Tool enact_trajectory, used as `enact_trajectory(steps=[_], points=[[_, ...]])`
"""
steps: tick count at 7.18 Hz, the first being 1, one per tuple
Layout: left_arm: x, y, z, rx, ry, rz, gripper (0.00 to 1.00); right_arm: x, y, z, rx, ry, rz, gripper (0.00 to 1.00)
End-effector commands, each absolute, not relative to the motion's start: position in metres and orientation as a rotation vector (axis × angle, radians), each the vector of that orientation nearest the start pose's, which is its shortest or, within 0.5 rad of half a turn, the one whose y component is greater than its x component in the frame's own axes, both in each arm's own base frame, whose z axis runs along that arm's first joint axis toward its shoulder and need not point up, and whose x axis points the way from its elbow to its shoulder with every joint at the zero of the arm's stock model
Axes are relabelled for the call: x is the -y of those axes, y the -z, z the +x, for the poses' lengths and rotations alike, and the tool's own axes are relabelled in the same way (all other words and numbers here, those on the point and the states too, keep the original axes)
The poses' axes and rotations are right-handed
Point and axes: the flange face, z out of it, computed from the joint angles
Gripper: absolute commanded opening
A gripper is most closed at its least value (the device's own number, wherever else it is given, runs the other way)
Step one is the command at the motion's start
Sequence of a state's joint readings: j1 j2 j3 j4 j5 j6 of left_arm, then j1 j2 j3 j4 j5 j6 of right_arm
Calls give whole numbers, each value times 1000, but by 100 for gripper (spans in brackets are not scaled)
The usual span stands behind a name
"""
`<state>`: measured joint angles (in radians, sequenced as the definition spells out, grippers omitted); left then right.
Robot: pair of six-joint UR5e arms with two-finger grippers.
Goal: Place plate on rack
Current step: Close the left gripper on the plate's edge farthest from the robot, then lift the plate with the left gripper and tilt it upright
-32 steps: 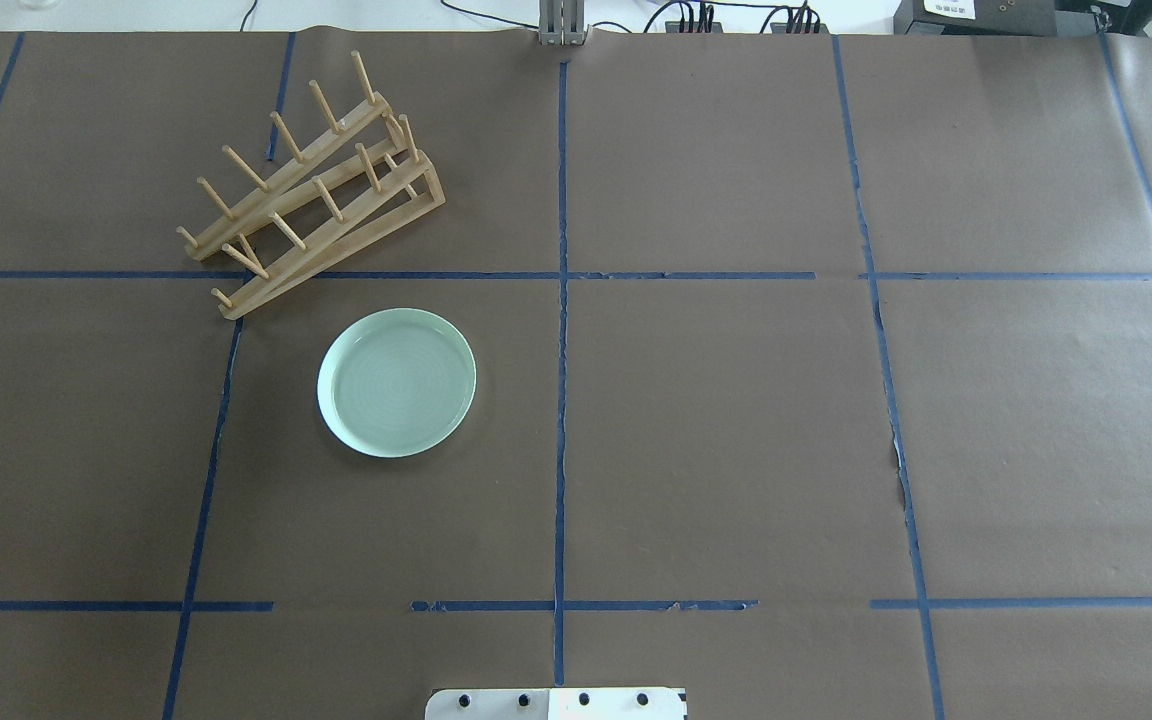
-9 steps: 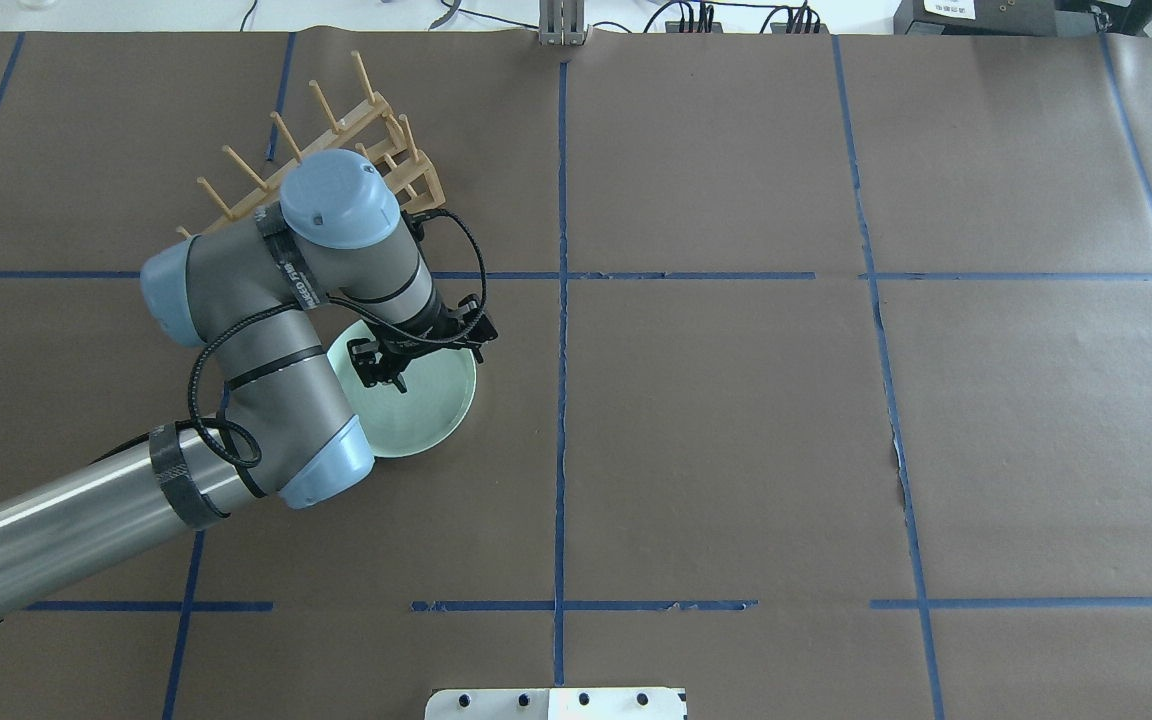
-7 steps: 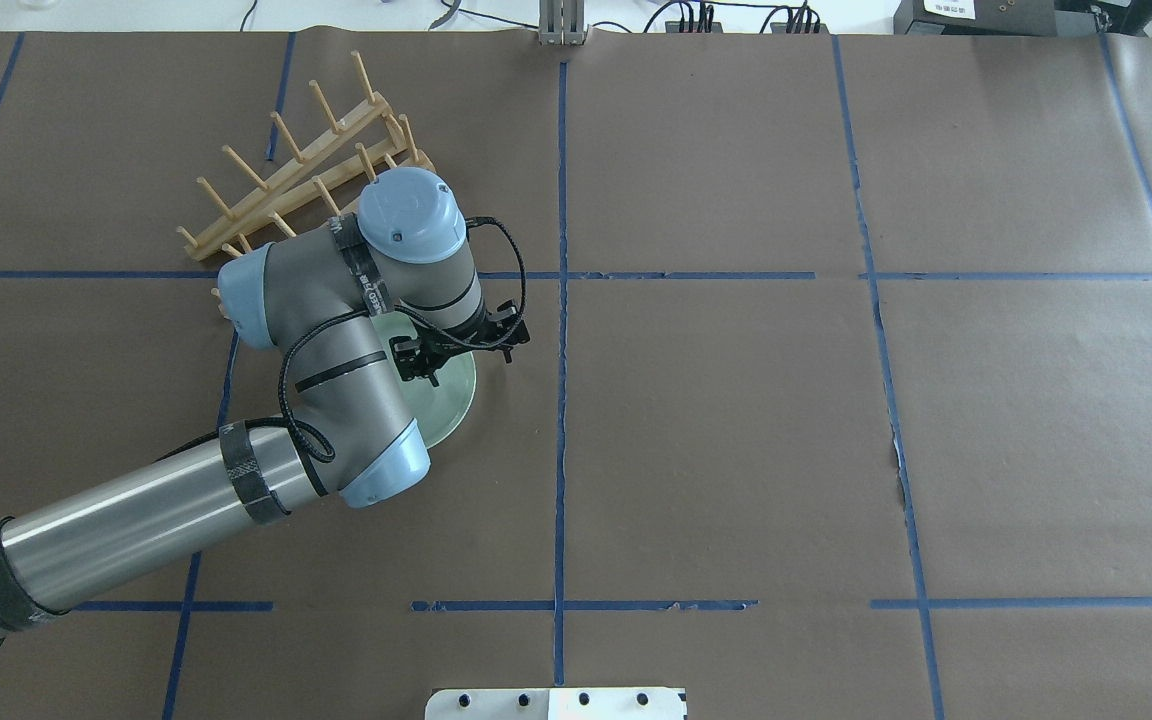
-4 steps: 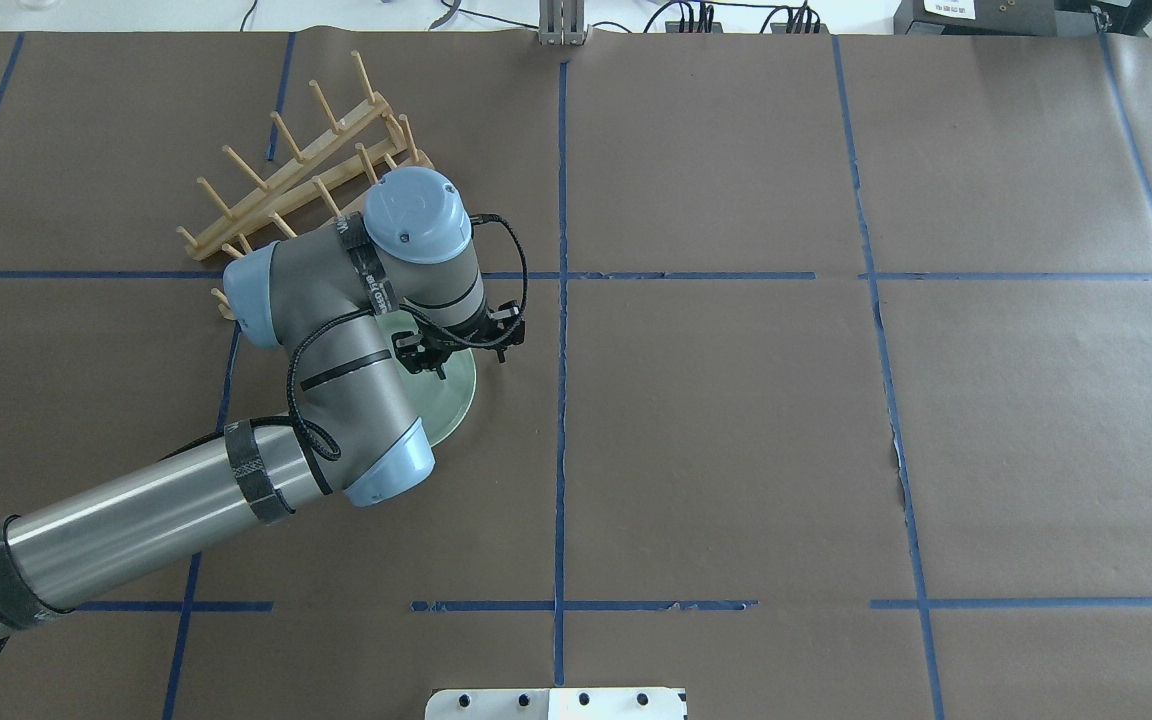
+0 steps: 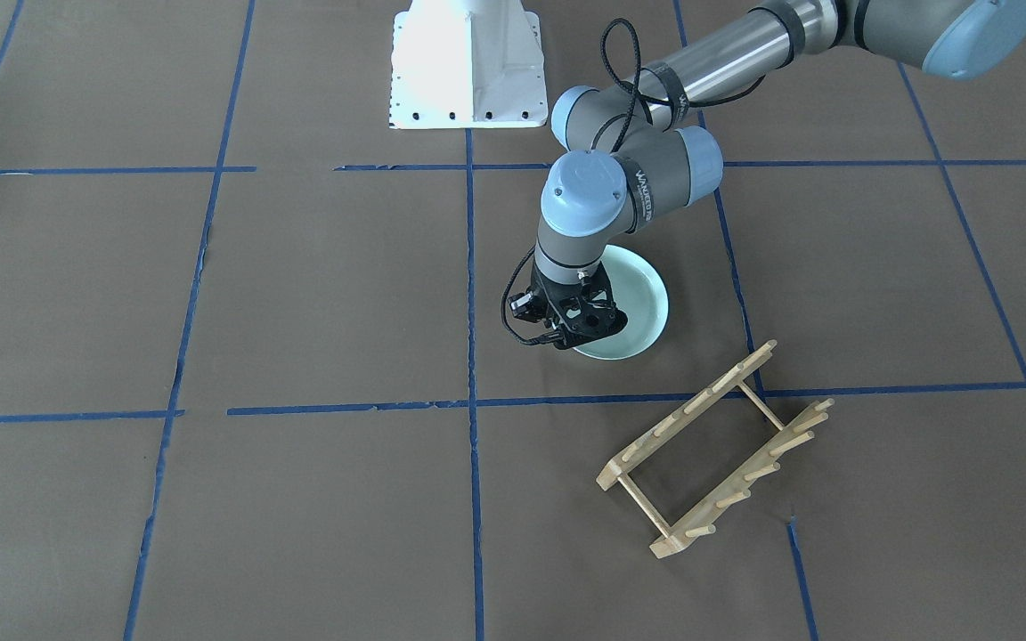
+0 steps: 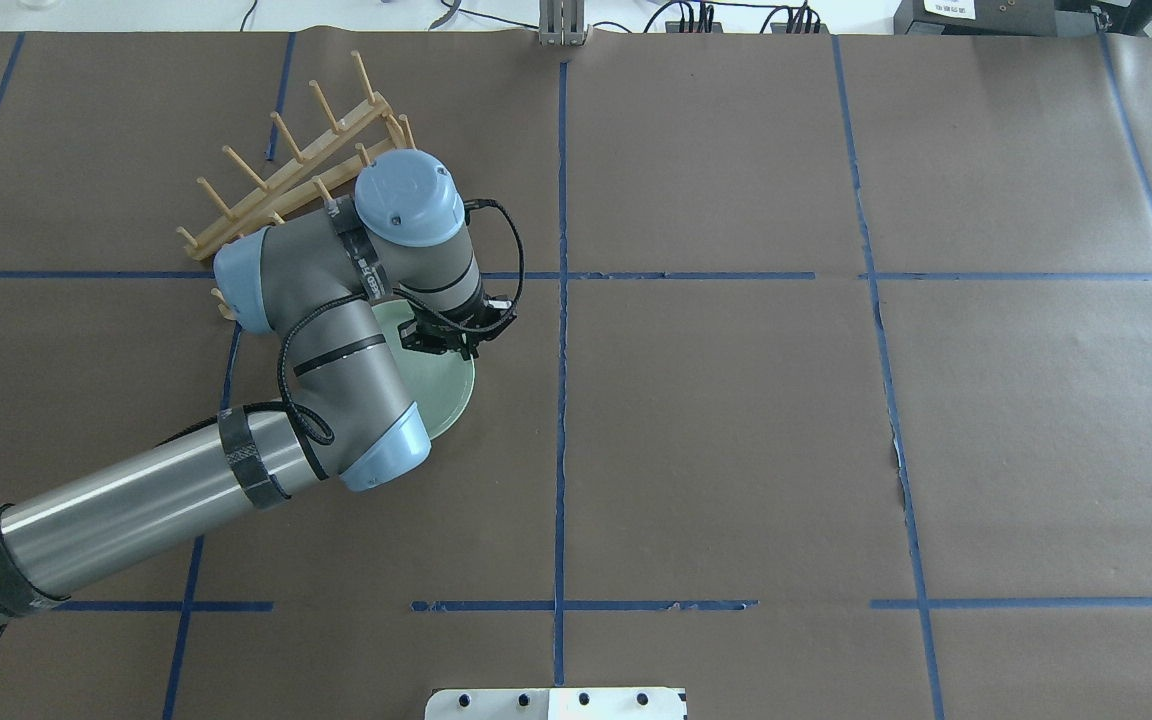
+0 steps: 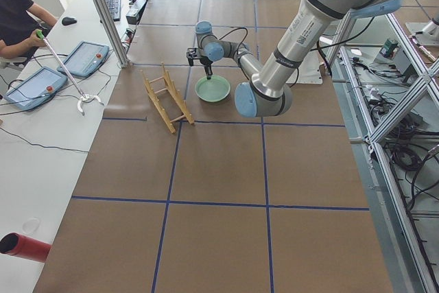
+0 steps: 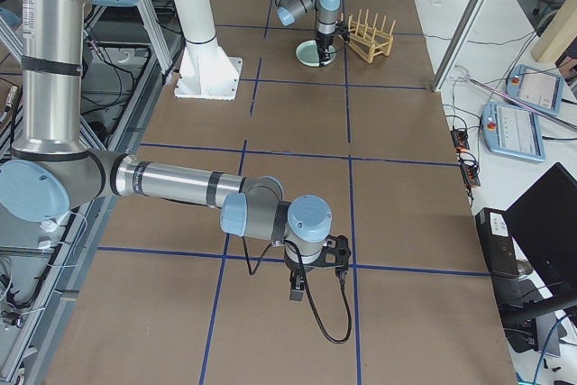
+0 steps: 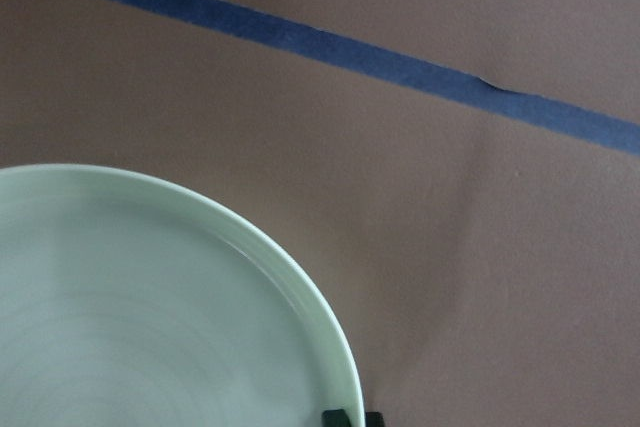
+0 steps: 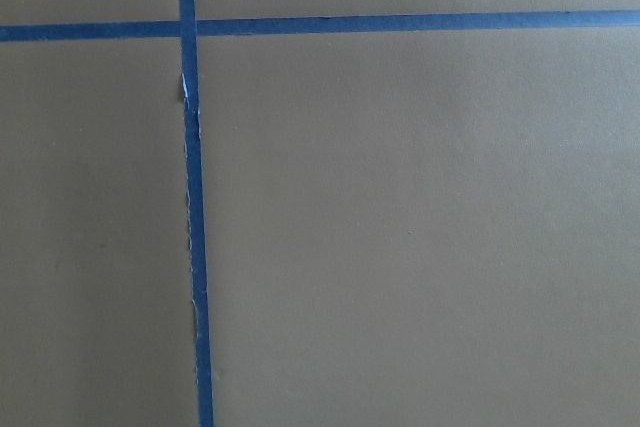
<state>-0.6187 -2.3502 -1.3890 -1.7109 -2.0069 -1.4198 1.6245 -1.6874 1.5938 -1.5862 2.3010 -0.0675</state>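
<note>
Plate (image 5: 642,307) count one, rim pinched by left hand (image 5: 569,344), one rack (image 5: 687,414) nearby, right hand (image 8: 317,286) fully open

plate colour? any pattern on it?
The plate is pale mint green with faint concentric rings; the left wrist view shows it best.

Plate (image 6: 448,392) near rack (image 6: 281,176), left claw (image 5: 569,340) at its rim

Bright, even room light — shadows soft, faint; white base (image 5: 467,67) blown out; plate (image 9: 150,317) close-up slightly blurred.
</note>
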Motion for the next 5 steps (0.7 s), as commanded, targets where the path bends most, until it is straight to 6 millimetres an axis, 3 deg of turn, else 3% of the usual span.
enact_trajectory(steps=[1, 3, 5], points=[[546, -177, 478, -964, 350, -67, 0, 428, -706, 90, 734, -27, -60, 100], [565, -124, 393, -1179, 529, -2, 0, 428, -706, 90, 734, -27, -60, 100], [589, -99, 316, -1376, 681, 57, 0, 428, -706, 90, 734, -27, -60, 100]])
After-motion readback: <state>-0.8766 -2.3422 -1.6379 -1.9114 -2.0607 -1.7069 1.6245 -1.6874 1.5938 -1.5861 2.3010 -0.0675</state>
